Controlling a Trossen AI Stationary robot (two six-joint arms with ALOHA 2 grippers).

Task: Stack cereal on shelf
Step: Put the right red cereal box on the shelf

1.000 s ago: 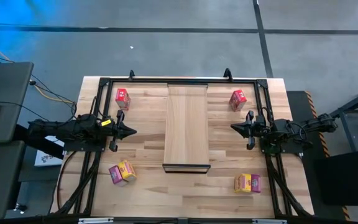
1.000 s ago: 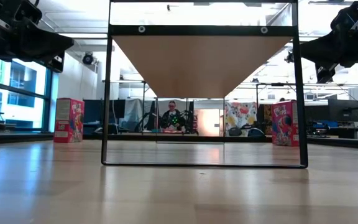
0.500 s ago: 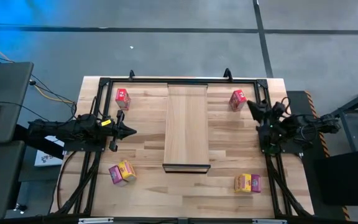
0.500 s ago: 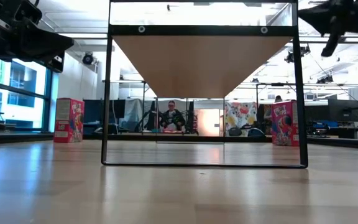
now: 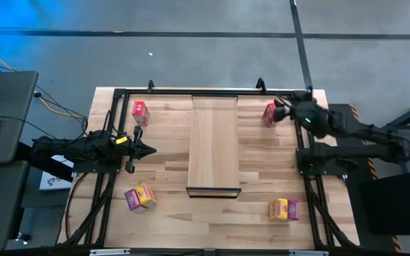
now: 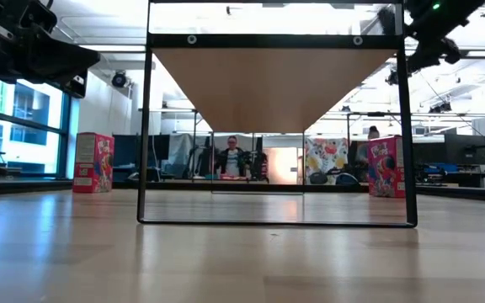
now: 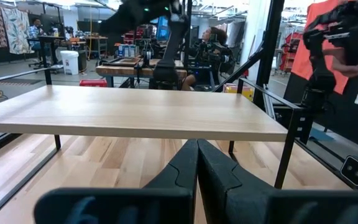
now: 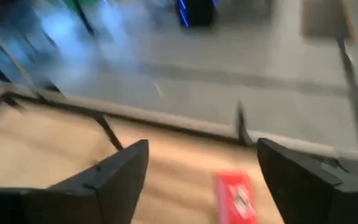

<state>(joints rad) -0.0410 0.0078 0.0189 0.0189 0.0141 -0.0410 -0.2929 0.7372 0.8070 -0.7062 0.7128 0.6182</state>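
- The shelf [image 5: 215, 144] stands in the middle of the table [image 5: 169, 156], a long plank of light wood on a thin black frame, with its dark bar at the near end.
- No cereal box is on the shelf; all boxes that I can see are on the table top.
- A red box [image 5: 140, 111] stands at the far left corner, well apart from the shelf.
- Another red box [image 5: 268, 114] is at the far right corner; in the right wrist view it shows as a red shape [image 8: 235, 196] on the wood.
- At the near left there is a pink box [image 5: 132, 199] touching a yellow box [image 5: 145, 194].
- At the near right a yellow box [image 5: 278, 208] and a pink box [image 5: 292, 209] lie side by side, touching.
- The right gripper [image 5: 280, 108] is at the far right corner, just beside the red box there and above it, not touching it.
- Its two dark fingers [image 8: 120, 174] are spread wide, with the red box, table and floor showing between them; it holds nothing.
- The left gripper [image 5: 148, 150] is at the left side of the table, pointing toward the shelf, between the far red box and the near pink and yellow pair.
- Its fingers [image 7: 185, 171] are pressed together with no gap, and nothing is in them.
- In the low view a person [image 6: 230, 157] sits in the room behind the table, seen under the shelf.
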